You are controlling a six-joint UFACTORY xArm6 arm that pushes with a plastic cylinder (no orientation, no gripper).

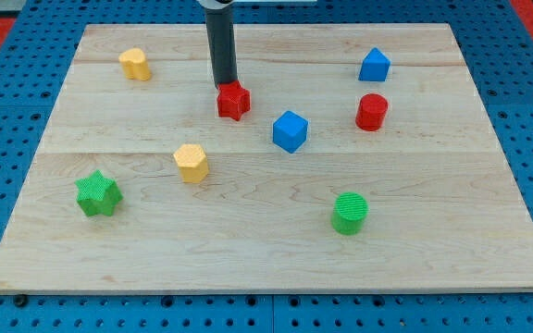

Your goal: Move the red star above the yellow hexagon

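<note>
The red star lies on the wooden board, a little left of centre near the view's top. My tip rests right at the star's upper left edge, seemingly touching it. The yellow hexagon lies below and to the left of the star, apart from it.
A yellow block sits at the upper left. A blue cube lies right of the star. A blue block and a red cylinder are at the upper right. A green star sits lower left, a green cylinder lower right.
</note>
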